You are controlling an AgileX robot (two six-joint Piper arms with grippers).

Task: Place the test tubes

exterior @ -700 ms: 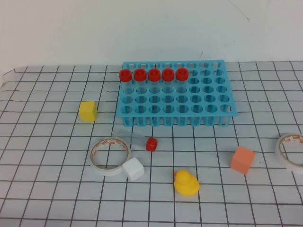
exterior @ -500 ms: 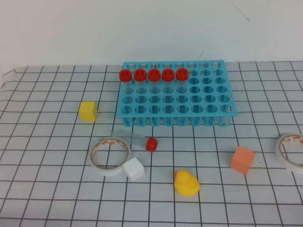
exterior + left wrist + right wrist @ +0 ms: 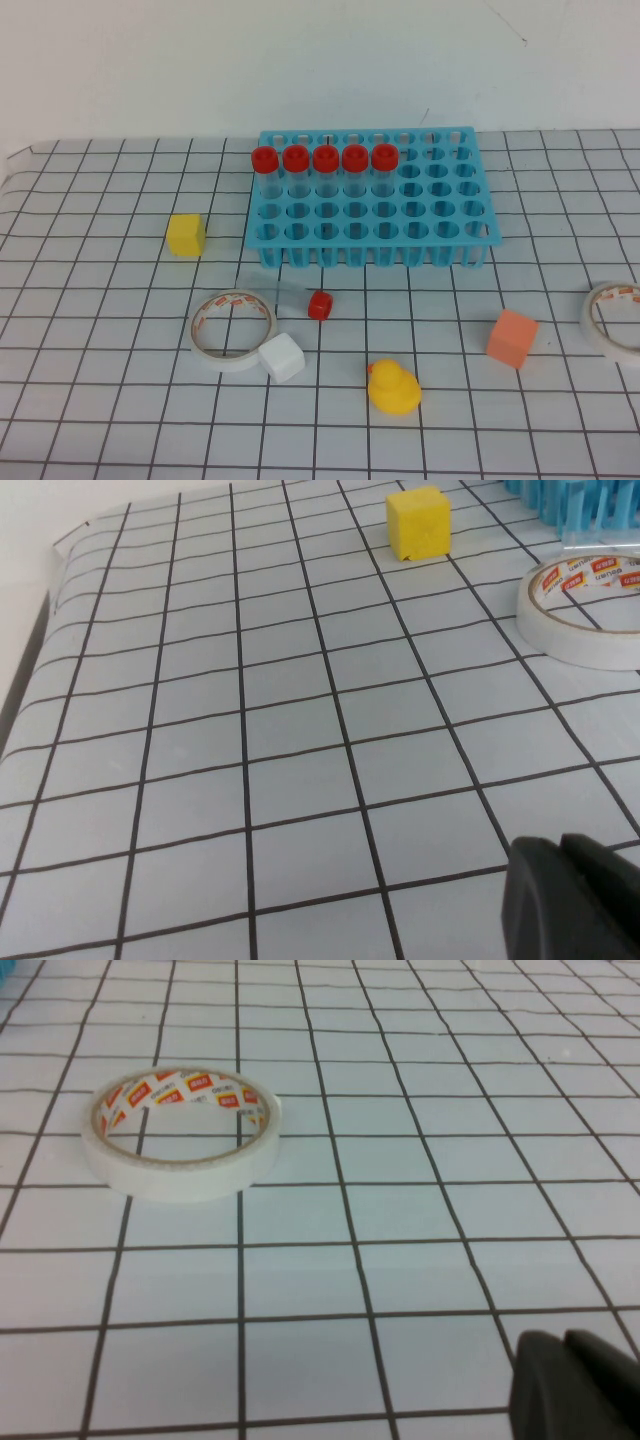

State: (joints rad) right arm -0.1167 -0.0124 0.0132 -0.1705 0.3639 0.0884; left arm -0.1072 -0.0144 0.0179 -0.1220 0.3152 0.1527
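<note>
Lying on its side on the gridded surface (image 3: 100,400), one red-capped test tube (image 3: 305,301) was noted just near of the blue rack (image 3: 470,215). Its clear body was just beside the left tape roll (image 3: 225,360), and its cap pointed right. Five capped tubes (image 3: 324,160) were seen upright in one far row of the rack. The left pincer (image 3: 560,858) was found pressed together, low over bare grid at the near left. The right pincer (image 3: 563,1345) was likewise pressed together, near the right tape roll (image 3: 612,292). It was judged that the lying tube would best be approached by the left arm with the pincer spread first. The tube should be taken across its body close to the cap, clear of the roll and the white cube (image 3: 282,357). It should then be turned upright before being lowered into the vacant hole right of the fifth tube.
</note>
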